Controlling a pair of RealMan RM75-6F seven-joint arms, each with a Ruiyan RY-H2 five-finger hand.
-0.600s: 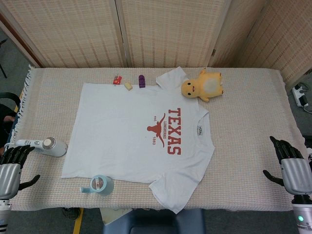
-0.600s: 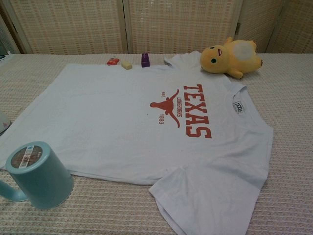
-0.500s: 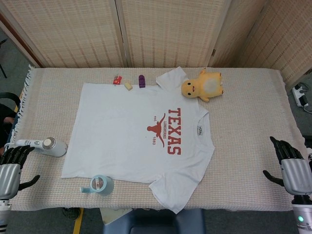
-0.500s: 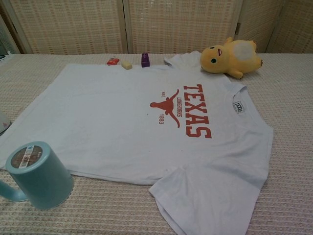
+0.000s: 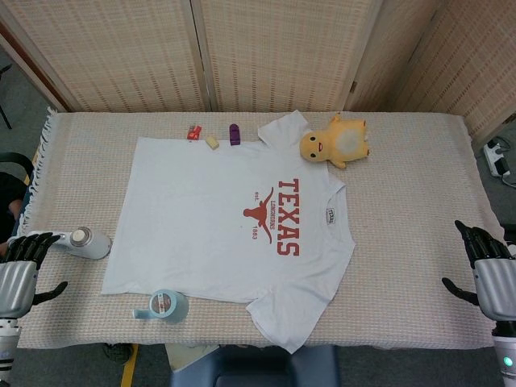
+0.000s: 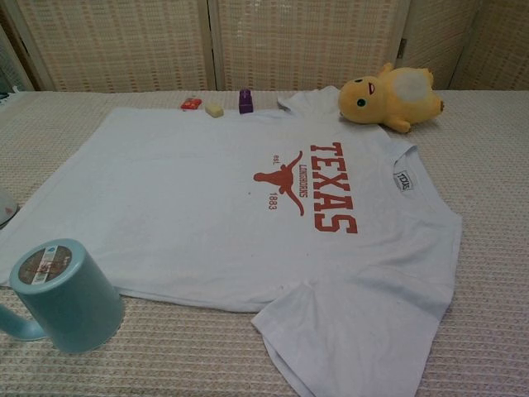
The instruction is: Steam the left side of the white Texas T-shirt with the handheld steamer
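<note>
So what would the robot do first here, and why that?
Probably the left hand reaches across to the handheld steamer and takes hold of it. The steamer lies on the table beside the white Texas T-shirt, just ahead of that hand's fingers, and the hand is empty with fingers apart. The right hand sits far off at the table's other edge.

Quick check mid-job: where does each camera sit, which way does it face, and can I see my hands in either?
Head view: high above the near table edge, looking down; left hand by the steamer, right hand at the far right.
Chest view: low, looking across the Texas T-shirt; no hands.
Shared: shirt, blue mug, yellow plush.
</note>
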